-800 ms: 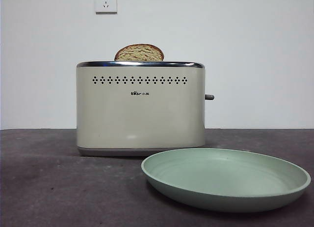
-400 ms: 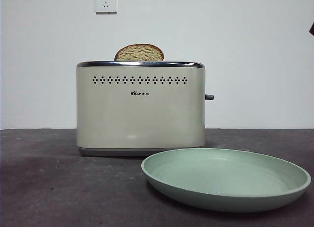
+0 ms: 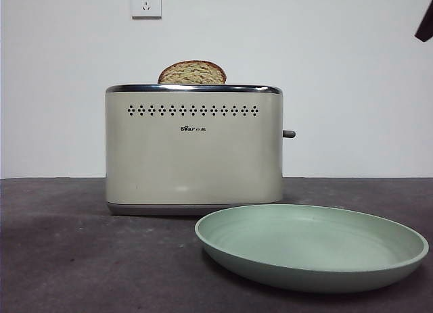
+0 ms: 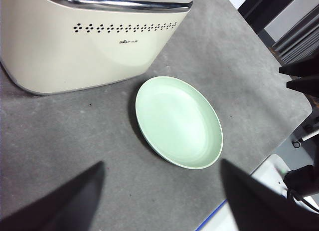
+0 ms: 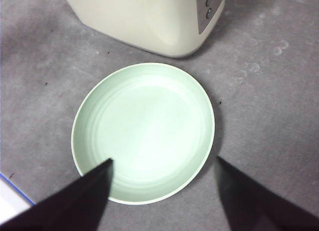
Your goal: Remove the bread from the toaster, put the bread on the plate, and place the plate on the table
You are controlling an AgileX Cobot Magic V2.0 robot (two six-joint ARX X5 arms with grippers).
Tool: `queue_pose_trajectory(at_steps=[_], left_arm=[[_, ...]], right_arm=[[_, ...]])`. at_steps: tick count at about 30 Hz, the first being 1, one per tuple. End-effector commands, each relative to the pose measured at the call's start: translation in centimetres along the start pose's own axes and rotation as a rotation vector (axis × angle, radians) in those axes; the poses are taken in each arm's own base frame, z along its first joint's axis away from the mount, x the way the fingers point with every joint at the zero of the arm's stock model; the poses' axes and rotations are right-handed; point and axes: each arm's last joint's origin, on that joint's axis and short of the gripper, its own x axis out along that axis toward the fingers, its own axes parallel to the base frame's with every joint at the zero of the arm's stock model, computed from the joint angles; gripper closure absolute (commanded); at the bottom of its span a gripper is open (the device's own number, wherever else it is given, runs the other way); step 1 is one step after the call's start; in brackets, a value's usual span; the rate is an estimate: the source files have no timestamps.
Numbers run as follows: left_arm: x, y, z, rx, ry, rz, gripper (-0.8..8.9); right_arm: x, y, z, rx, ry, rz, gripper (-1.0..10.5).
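Bread (image 3: 192, 72) (tan, speckled, dark-crusted) pokes from the toaster (image 3: 194, 151); both grippers hang released.

We see the toaster (image 3: 193, 151): smooth cream body, satin sheen, polished chrome rim | the plate (image 3: 311, 245): smooth matt mint, plastic-looking | the bread (image 3: 192, 72): coarse speckled crumb | the desk (image 3: 81, 259): rough, matt, mottled grey.
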Motion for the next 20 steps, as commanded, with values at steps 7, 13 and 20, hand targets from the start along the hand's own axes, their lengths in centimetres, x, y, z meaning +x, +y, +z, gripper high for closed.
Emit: queue_pose_trajectory(at_steps=[7, 13, 20], left_arm=[[-0.2, -0.3, 0.6, 0.039, -0.021, -0.005, 3.7], [-0.1, -0.2, 0.7, 0.037, -0.019, -0.005, 3.7], [-0.2, -0.3, 1.0, 0.061, -0.046, -0.007, 3.7]], right_arm=[[1.6, -0.6, 0.9, 0.055, 0.056, -0.015, 5.8], [4.0, -1.5, 1.3, 0.103, 0.138, -0.017, 5.8], [6.9, -2.5, 1.6, 0.137, 0.222, -0.018, 5.8]])
